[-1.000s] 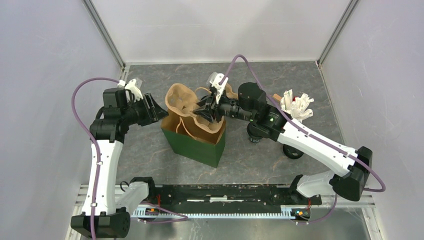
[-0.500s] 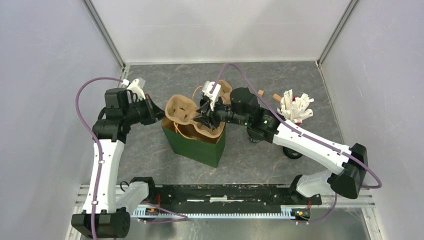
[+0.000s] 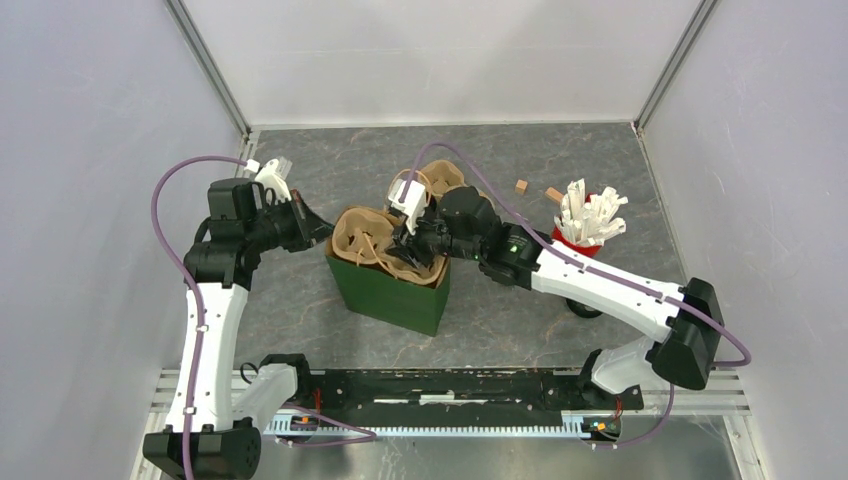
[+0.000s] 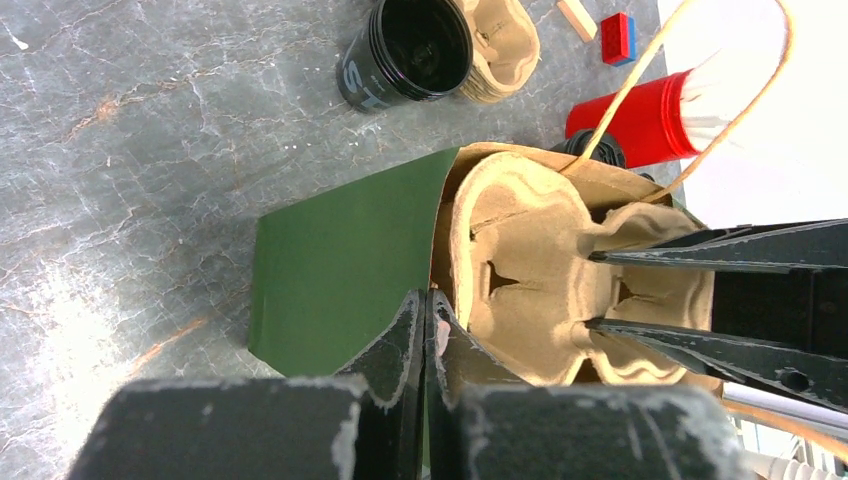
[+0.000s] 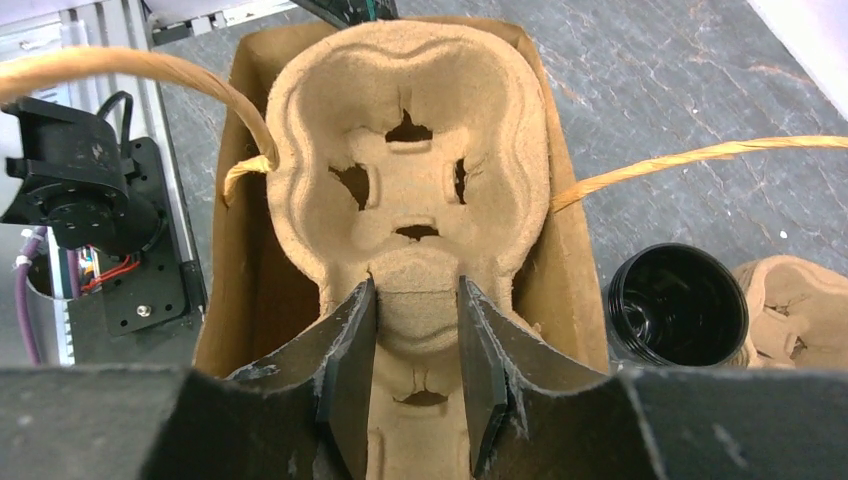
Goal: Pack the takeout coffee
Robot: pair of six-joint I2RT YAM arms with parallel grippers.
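Looking down from the top view, I am seeing a green paper bag point(image 3: 395, 295) standing open at the centre of the frame on the grey table point(image 3: 330, 160). A pulp carrier tray point(image 3: 365, 232) is filling the bag's mouth.

The left end effector point(image 3: 322, 228) is reaching in from the left of the frame. In the left wrist view its fingers are clenched together on the near rim of the bag, with no gap between them.

The right end effector point(image 5: 415, 290) is coming in from the right of the top view. In the right wrist view its two fingers are straddling the raised middle ridge of the tray and grasping it from both sides. The bag's tan string handles are arching out to either side.

The takeout coffee point(image 4: 405, 45) is sitting outside the bag on the table, at the top of the left wrist view. It is right beside a second pulp tray point(image 4: 500, 40). In the right wrist view it is showing at the lower right, past the bag's wall. I cannot pick it out in the top view.

A red cup point(image 4: 640, 118) is standing at the upper right of the left wrist view.
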